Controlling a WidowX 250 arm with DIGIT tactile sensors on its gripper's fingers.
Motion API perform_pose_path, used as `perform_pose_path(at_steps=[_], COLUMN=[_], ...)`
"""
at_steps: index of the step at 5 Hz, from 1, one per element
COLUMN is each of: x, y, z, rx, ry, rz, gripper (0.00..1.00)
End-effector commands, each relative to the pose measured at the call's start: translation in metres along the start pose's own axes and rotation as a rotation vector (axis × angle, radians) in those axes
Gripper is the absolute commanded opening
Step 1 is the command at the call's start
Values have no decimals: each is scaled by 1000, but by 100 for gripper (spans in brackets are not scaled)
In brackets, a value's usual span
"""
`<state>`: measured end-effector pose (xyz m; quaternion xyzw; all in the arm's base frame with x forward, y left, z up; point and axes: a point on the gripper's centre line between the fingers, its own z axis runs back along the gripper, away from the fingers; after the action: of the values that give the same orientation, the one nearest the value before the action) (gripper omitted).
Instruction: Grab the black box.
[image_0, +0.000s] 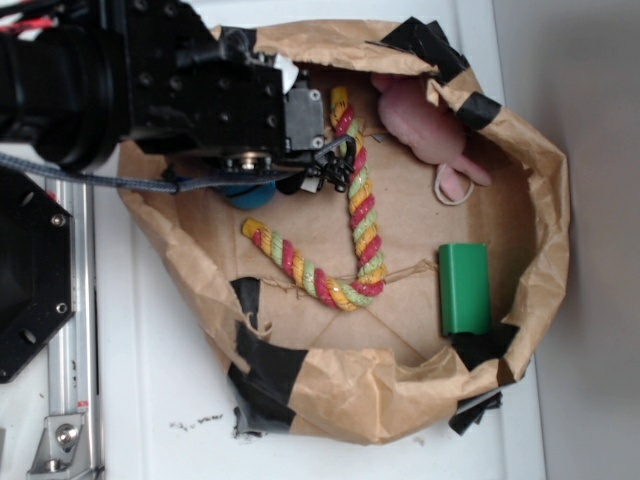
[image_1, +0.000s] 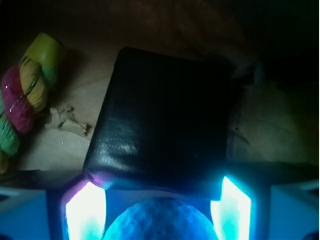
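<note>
Gripper low over the black box, which fills the middle of my wrist view, with a blue ball at the bottom edge. I read the fingers as spread either side of the ball, not lined up to close on the box. From outside, the arm at upper left of the frame hides the box entirely; only a sliver of the ball shows inside the paper bag. Contact I cannot confirm. Rope toy lies beside it.
</note>
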<state>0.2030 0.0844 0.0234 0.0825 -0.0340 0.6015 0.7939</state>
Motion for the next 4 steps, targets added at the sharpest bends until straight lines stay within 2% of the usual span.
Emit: perform_pose_path(at_steps=[1,2,3,4], x=[2,2,11,17], y=[4,2,-8,-15], z=[35,76,98,119], rx=[-72,-123,-144,-214], ry=[-100,-192,-161,-188], rz=[-291,-528,-782,-1022], gripper=[0,0,0,0])
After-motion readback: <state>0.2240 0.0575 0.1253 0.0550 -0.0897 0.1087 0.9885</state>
